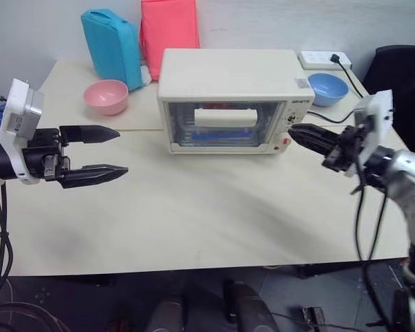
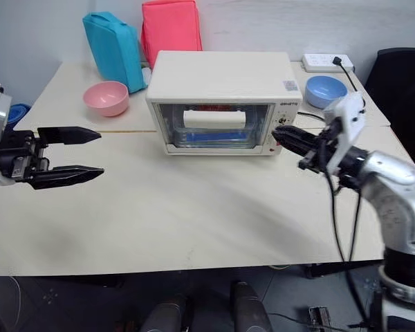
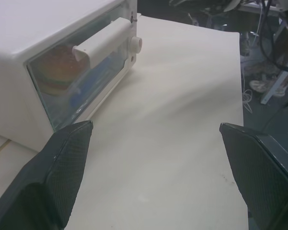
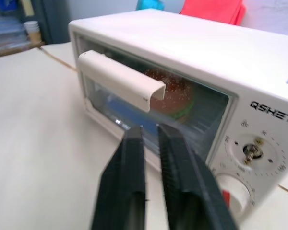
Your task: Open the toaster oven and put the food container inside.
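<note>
The toaster oven [image 4: 192, 62] carries dark capital lettering at the top of its right control panel; in the right wrist view it reads "QSHET" before the picture's edge cuts it off. In both eye views the same lettering is too small to make out. A small blue-and-white sticker sits on the oven's top near its right front corner, its print illegible. Fine marks ring the upper dial on the panel, also unreadable

Glossy cream toaster oven [image 1: 228, 76] w/ glass door, matt smooth table [image 1: 194, 214], textured black fingers [image 3: 62, 163], plastic bowls [image 1: 106, 95]
</note>
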